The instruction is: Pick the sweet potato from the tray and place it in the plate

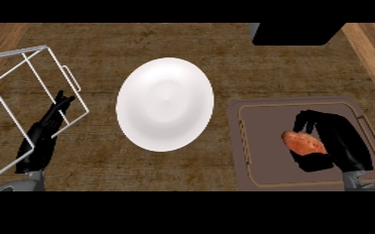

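Observation:
An orange sweet potato (302,142) lies in the brown tray (258,144) at the lower right. My right hand (334,141) is over the tray, fingers and thumb curled round the sweet potato from its right side. A white plate (164,104) sits in the middle of the counter, with nothing on it. My left hand (45,129) rests open at the left edge, fingers pointing up.
A white wire rack (33,84) stands at the far left, just behind my left hand. A dark block (296,33) sits at the counter's back right. Wooden counter top (168,39) stretches between rack, plate and tray.

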{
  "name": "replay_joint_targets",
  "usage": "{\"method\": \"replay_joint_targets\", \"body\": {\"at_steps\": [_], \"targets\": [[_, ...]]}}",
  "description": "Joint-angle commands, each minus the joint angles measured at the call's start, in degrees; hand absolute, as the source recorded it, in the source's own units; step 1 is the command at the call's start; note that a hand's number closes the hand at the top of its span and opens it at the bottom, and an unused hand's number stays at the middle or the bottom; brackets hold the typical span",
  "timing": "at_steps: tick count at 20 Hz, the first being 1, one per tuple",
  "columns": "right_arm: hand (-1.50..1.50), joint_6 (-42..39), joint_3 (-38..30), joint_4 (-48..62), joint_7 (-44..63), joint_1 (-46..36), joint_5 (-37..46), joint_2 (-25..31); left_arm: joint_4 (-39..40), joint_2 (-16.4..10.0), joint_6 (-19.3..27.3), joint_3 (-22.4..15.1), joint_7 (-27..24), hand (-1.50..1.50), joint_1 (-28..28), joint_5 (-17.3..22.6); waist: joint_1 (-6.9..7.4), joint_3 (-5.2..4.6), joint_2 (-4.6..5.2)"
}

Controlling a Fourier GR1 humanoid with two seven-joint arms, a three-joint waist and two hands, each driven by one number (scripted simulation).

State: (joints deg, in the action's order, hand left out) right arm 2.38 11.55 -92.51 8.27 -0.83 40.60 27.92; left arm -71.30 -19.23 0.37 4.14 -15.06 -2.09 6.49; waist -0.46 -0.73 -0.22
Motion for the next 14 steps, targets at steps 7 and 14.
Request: {"method": "replay_joint_targets", "body": {"at_steps": [7, 14], "targets": [[1.5, 1.8, -1.7, -23.1, 3.8, 5.8, 1.4, -0.8, -4.5, 2.2, -1.3, -3.8, 4.8, 0.0, 0.9, -1.4, -0.13, 0.74, -0.09], [1.5, -2.5, -0.8, -32.5, 10.8, 0.0, 2.6, -3.1, -5.2, 4.0, 0.0, -4.3, 8.3, 0.0, -2.3, -1.9, 0.28, 0.73, 0.06]]}}
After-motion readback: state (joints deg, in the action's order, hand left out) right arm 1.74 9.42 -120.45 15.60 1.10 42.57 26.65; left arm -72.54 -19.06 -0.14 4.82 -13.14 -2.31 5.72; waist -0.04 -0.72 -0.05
